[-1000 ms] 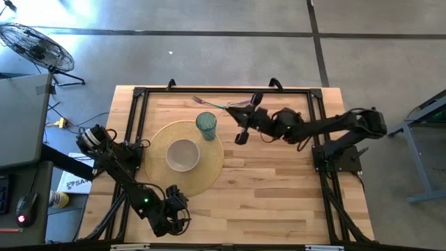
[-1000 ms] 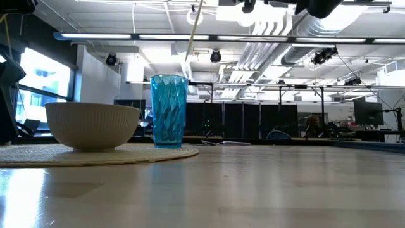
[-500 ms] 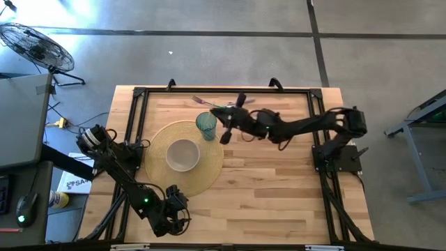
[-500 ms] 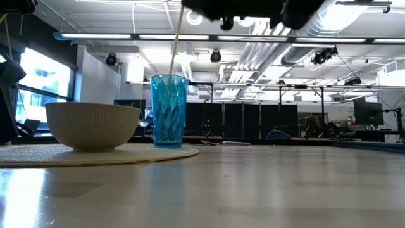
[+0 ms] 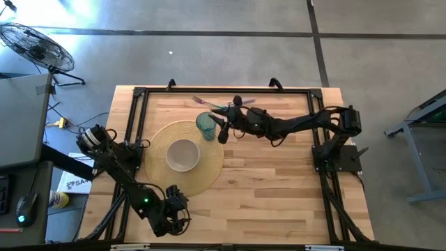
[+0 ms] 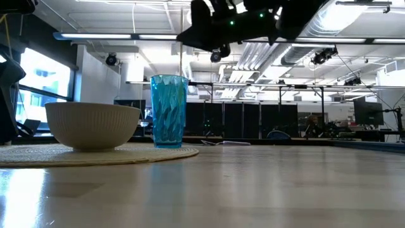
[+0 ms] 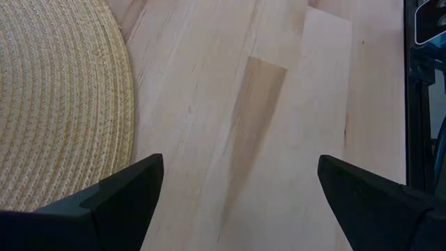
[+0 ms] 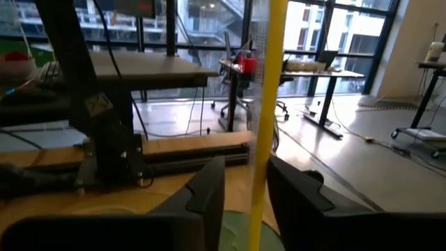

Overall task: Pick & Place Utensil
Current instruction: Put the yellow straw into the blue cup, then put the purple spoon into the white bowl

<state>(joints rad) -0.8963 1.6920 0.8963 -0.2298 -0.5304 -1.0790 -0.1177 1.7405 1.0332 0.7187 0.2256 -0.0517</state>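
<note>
Utensil being released upright above the blue cup by the right tool.

The right tool (image 5: 224, 125) is seen raised over the desk (image 5: 279, 181), just at 3 o'clock of the blue cup (image 5: 205, 124), its fingers (image 8: 209, 188) opening around a thin yellow utensil (image 8: 267, 104) that hangs nearly vertical over the cup's mouth. The cup is placed at the 1 o'clock edge of the round woven mat (image 5: 209, 171), with a white bowl (image 5: 182, 154) at the mat's centre. The left tool (image 5: 174, 216) is parked at the desk's 7 o'clock corner, its fingers (image 7: 118, 199) spread open.
</note>
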